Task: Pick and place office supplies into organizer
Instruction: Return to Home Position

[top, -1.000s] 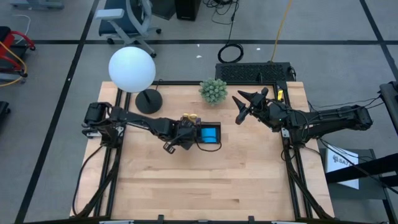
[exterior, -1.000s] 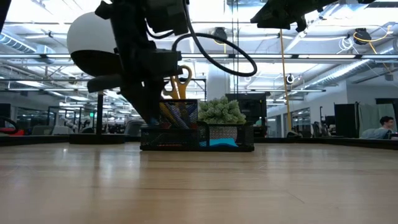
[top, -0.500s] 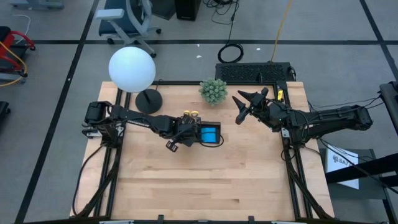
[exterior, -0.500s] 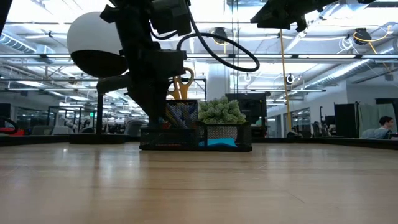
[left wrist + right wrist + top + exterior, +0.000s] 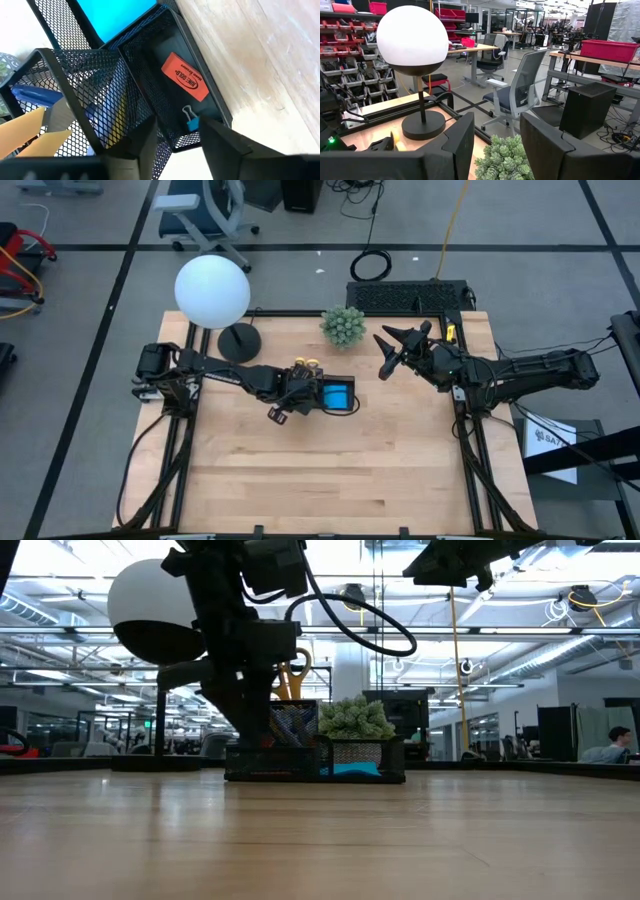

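The black mesh organizer point(image 5: 348, 411) stands at the table's middle. Its low compartment holds a blue sticky-note pad point(image 5: 338, 395). Its tall cup holds yellow-handled scissors point(image 5: 305, 367) and pens point(image 5: 30, 92). In the left wrist view a red eraser point(image 5: 185, 77) and a small blue binder clip point(image 5: 190, 121) lie on the floor of a shallow tray compartment. My left gripper point(image 5: 177, 137) points steeply down over that compartment, open, its fingers on either side of the clip and above it. My right gripper point(image 5: 385, 352) waits open, high over the far right of the table.
A globe lamp point(image 5: 212, 292) with a round black base point(image 5: 239, 342) stands at the far left. A green spiky plant ball point(image 5: 343, 326) sits just beyond the organizer. Bare wood point(image 5: 330, 470) stretches across the near half of the table.
My left gripper has rolled a little about its own axis while staying over the organizer. The organizer's end with the sticky-note pad has turned slightly toward the far edge.
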Controlling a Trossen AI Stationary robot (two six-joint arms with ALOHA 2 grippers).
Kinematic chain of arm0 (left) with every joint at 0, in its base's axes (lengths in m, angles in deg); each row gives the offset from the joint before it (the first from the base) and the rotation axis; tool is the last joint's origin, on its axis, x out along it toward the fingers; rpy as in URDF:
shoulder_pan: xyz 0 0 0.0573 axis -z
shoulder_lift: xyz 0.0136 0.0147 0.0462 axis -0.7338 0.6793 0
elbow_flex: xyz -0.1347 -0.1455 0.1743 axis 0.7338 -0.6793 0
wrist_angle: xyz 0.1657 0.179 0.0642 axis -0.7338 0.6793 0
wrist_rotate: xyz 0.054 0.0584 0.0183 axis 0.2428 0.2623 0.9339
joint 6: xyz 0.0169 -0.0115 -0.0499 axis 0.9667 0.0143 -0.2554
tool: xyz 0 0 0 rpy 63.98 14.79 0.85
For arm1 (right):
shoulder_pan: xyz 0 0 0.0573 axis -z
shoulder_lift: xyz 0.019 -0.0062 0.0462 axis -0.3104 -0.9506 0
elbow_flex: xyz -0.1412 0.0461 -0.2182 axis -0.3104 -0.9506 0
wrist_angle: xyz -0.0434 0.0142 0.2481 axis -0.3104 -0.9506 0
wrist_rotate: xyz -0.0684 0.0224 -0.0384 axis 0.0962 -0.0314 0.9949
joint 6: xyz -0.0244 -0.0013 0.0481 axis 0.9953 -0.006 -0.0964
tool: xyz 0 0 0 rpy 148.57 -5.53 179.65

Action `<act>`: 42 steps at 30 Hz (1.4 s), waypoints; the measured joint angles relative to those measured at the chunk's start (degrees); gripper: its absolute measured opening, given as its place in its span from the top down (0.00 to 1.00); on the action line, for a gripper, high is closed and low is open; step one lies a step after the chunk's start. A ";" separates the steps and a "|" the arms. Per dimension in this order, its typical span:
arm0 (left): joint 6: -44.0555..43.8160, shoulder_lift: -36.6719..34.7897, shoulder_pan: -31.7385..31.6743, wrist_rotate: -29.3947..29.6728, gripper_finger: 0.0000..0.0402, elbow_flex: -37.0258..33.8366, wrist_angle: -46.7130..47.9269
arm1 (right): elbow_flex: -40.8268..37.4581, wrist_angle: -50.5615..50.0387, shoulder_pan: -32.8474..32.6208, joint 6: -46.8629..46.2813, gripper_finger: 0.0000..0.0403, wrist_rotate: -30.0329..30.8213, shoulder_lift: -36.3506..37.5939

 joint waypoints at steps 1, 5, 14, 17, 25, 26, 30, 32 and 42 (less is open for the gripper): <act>-0.04 0.00 0.00 0.00 0.61 0.00 -0.03 | 0.02 0.00 0.02 0.00 0.62 0.00 0.00; -1.38 0.00 0.04 0.00 0.55 0.00 -0.50 | 0.00 -0.01 0.01 -0.01 0.62 0.00 0.00; -9.40 0.00 1.30 -0.04 0.52 0.00 -1.31 | 0.01 -0.01 0.02 -0.02 0.62 0.00 0.00; -10.87 -0.21 2.49 -0.04 0.52 0.00 -1.11 | 0.01 0.00 0.02 -0.01 0.62 0.00 0.00; -12.60 -6.83 8.31 1.52 0.52 0.00 -6.20 | 0.02 0.00 0.00 -0.01 0.62 0.00 0.00; -13.19 -8.18 9.03 1.89 0.52 0.02 -7.30 | 0.01 -0.01 0.01 0.00 0.62 0.00 0.00; -15.49 -13.99 11.65 3.90 0.52 0.04 -9.18 | 0.02 0.08 0.00 -0.02 0.62 0.00 0.02; -16.59 -16.78 12.59 4.22 0.52 0.04 -10.52 | 0.00 0.21 0.02 -0.02 0.62 -0.01 0.01; -23.49 -23.58 13.44 4.50 0.52 -0.11 -9.65 | 0.02 0.65 0.01 -0.02 0.62 0.00 0.00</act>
